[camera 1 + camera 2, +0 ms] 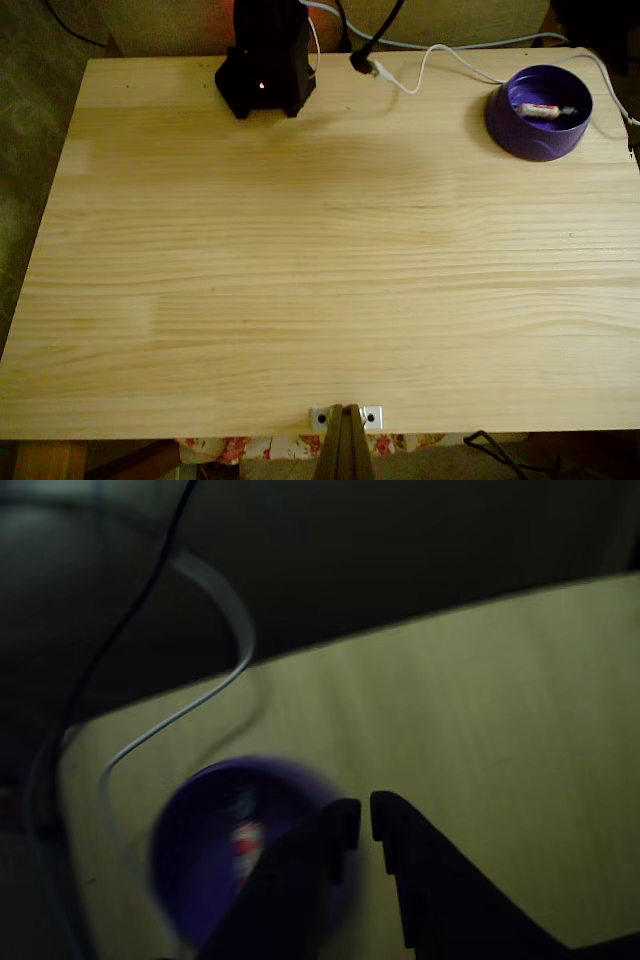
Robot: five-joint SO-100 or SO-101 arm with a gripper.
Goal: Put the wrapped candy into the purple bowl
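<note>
Although blurred in the other view, the end effector (365, 820) hangs empty with tips nearly together; the wrapped candy (543, 110) lies below-left of it inside the purple bowl (520, 135). Likely light, crinkly, slippery; best pinched mid-body.

Deep-purple round bowl (540, 125) at the far right corner of the table; inside, wrapped candy (543, 110) lying flat, pale wrapper, reddish patch.
</note>
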